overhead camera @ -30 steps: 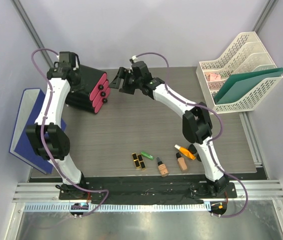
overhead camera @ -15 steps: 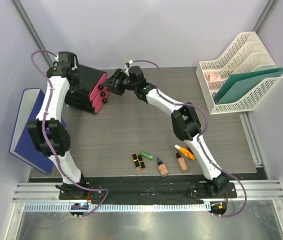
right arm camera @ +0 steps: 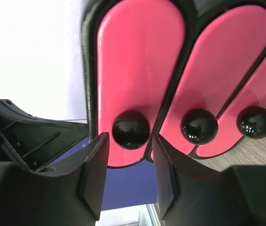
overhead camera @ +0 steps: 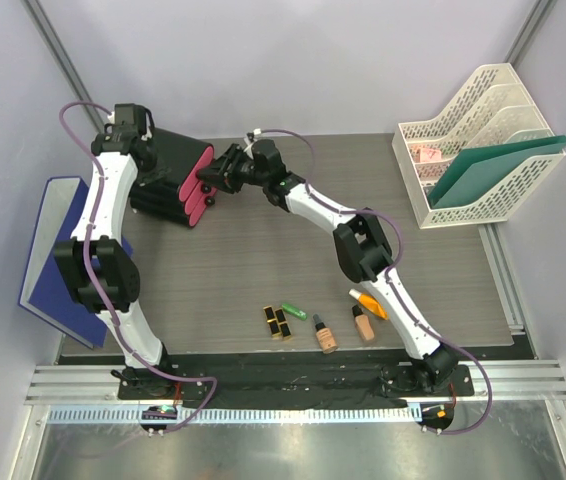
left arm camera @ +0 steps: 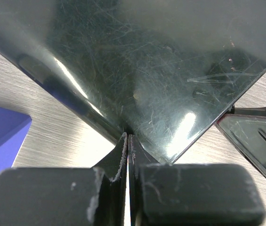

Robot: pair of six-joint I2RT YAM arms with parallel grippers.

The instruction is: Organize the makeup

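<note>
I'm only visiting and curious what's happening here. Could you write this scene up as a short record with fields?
Left tool: shut, tips against the black box
Right tool: open, jaws either side of a drawer knob
Pink drawers: three fronts showing
On the table: lipsticks, green tube, two foundation bottles, orange tube, loose at its near edge

Box (left arm camera: 147, 70): top panel glossy black plastic, mirror-like, covered in fine scratches.
Drawer fronts (right arm camera: 142, 70): glossy pink plastic, smooth.
Knobs (right arm camera: 130, 129): polished black balls with bright highlights.
Surface (overhead camera: 293, 250) under the box: matt grey wood grain.
Left end effector (left arm camera: 127, 150): matt black plastic, inner edges ragged.
Right end effector (right arm camera: 129, 141): matt black, smooth.
File rack (overhead camera: 463, 120), right of the box: cream perforated plastic.
</note>
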